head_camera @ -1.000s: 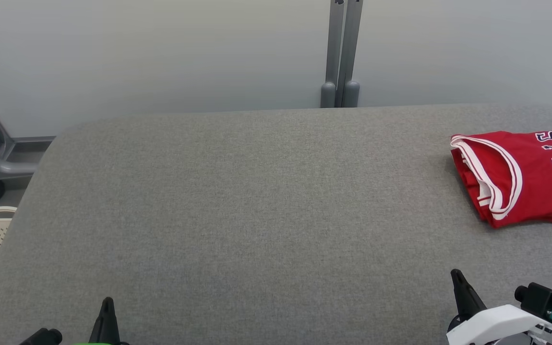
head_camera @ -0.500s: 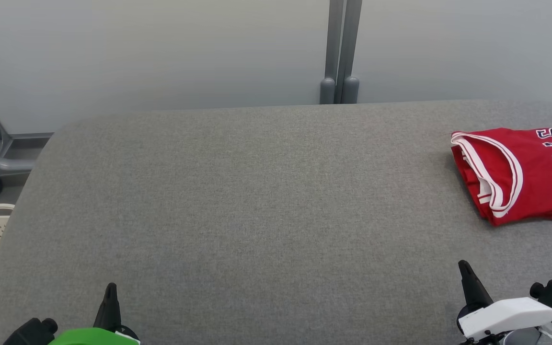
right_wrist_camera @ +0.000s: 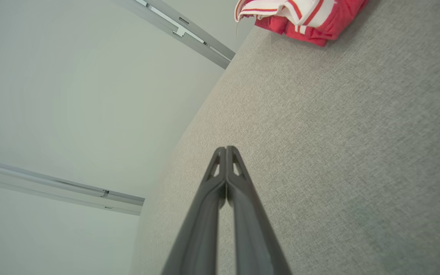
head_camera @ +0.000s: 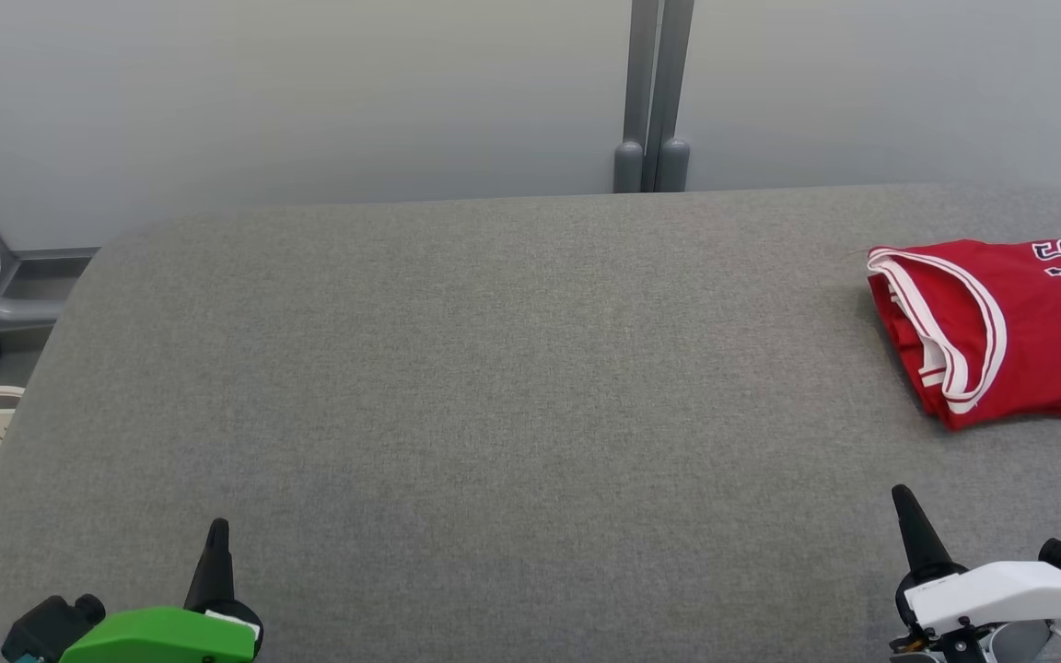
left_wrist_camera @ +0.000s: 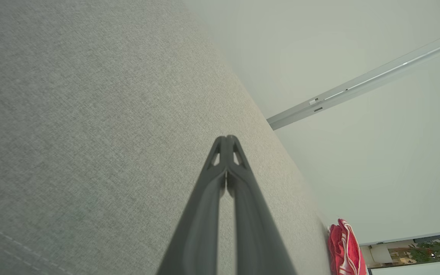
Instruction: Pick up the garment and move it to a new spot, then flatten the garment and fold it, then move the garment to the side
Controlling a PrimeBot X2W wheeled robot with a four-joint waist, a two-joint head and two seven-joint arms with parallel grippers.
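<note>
The head view shows lettering on the folded red shirt (head_camera: 1000,322), lying at the tabletop's (head_camera: 494,368) far right, well ahead of the right tool (head_camera: 902,494). The wrist views show that tool and the left tool (left_wrist_camera: 226,138) pinched together, empty.

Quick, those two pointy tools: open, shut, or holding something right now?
Left tool: shut, holding nothing.
Right tool: shut, holding nothing; the red garment lies apart from it.

The head view looks forward and down across the grey worktop (head_camera: 494,368) toward the wall (head_camera: 309,92). Both wrist views skim low over it (rolled sideways), facing the same wall; all three share the red jersey (head_camera: 1037,341).
</note>
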